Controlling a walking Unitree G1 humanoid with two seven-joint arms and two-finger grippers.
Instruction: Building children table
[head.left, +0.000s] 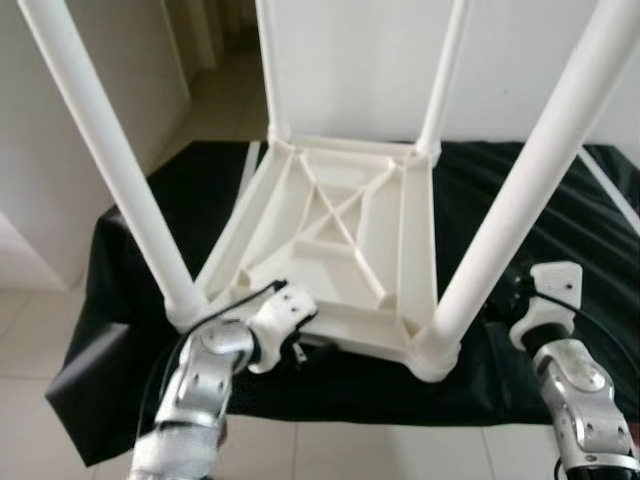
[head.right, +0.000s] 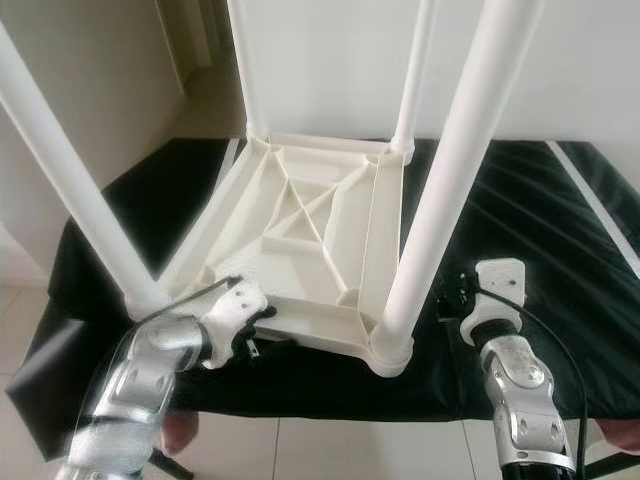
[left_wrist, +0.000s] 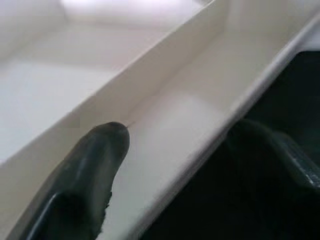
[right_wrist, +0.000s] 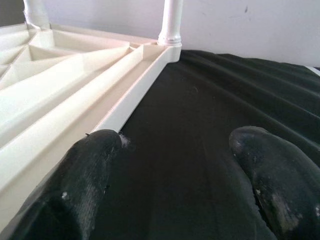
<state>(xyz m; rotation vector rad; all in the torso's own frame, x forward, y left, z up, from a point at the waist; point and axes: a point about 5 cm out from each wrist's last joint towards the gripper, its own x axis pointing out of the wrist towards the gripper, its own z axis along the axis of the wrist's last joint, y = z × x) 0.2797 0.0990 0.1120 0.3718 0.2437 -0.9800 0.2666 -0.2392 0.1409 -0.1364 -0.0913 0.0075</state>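
Left eye view looks down on a white plastic children's table (head.left: 340, 250) lying upside down on a worktop (head.left: 560, 200) draped in black cloth, its ribbed underside facing up and four white legs (head.left: 530, 190) standing up from the corners. The left tool (head.left: 300, 345) sits at the near edge of the upturned top, beside the near left leg; in the left wrist view one black finger (left_wrist: 95, 165) lies inside the rim channel and the other sits outside on the dark cloth side, so the tool straddles the rim (left_wrist: 235, 105), though I cannot tell if it is clamped. The right tool (right_wrist: 180, 190) is held above the cloth just beside the table's right edge, fingers spread wide, one fingertip (right_wrist: 97, 150) touching the rim.
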